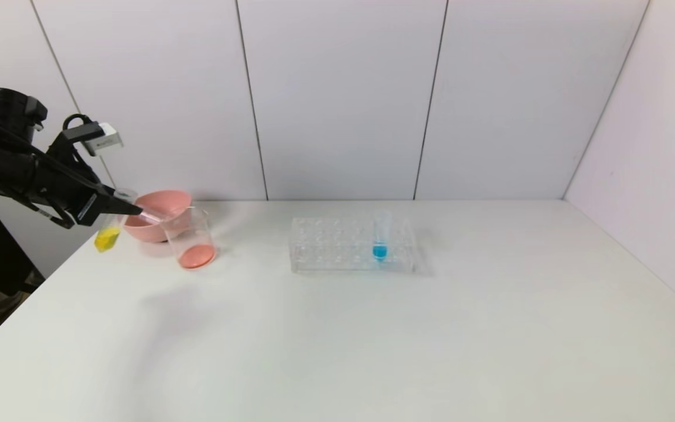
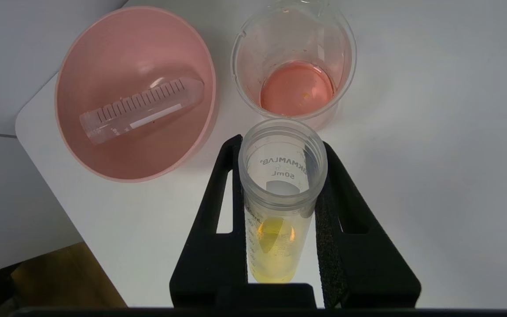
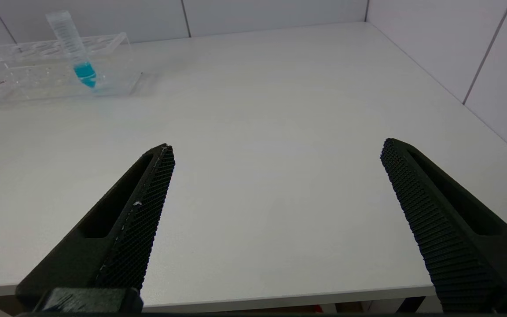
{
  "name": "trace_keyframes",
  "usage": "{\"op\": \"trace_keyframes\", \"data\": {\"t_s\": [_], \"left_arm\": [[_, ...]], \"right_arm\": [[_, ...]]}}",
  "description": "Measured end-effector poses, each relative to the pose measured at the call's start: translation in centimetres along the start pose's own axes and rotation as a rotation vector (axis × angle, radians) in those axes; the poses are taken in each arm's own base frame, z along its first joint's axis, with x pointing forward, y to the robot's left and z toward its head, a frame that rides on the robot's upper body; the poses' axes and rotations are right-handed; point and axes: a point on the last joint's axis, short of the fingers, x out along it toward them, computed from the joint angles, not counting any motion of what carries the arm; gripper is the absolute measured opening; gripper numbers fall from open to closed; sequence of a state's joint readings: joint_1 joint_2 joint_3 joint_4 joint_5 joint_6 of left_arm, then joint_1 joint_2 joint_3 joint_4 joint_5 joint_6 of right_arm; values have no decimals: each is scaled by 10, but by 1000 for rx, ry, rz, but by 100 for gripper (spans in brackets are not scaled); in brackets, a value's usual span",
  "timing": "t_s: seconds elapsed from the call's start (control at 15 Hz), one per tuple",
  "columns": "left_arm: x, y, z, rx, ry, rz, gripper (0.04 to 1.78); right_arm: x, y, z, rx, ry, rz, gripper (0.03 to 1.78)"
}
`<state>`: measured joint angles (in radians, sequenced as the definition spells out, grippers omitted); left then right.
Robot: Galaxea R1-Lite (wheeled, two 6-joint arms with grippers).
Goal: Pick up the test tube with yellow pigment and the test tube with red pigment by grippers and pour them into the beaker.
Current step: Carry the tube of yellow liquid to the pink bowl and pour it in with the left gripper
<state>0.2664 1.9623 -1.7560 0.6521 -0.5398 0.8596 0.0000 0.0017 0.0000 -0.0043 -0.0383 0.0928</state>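
Note:
My left gripper (image 1: 112, 206) is shut on the test tube with yellow pigment (image 1: 107, 237) and holds it nearly upright above the table's far left edge, beside the beaker (image 1: 192, 241). In the left wrist view the jaws (image 2: 281, 141) clamp the tube (image 2: 275, 246) just below its open mouth, with yellow liquid at its bottom. The beaker (image 2: 295, 61) stands just beyond the tube and holds red-orange liquid. No tube with red liquid shows. My right gripper (image 3: 276, 145) is open and empty over the table's front edge, out of the head view.
A pink bowl (image 1: 167, 202) stands behind the beaker and holds an empty clear tube (image 2: 143, 110) lying on its side. A clear rack (image 1: 337, 246) at mid table holds a blue tube (image 1: 379, 237), which also shows in the right wrist view (image 3: 77, 53).

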Motion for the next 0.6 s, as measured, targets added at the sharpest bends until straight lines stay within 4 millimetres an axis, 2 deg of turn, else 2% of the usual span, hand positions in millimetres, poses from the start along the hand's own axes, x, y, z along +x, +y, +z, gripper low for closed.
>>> {"op": "trace_keyframes", "data": {"t_s": [0.2, 0.4, 0.6], "left_arm": [[2, 3, 13, 54, 89, -24, 45], [17, 0, 18, 161, 201, -3, 45], [30, -4, 27, 237, 241, 29, 45]], "right_arm": [[0, 0, 0, 0, 0, 0, 171], [0, 0, 0, 0, 0, 0, 171], [0, 0, 0, 0, 0, 0, 171]]}}
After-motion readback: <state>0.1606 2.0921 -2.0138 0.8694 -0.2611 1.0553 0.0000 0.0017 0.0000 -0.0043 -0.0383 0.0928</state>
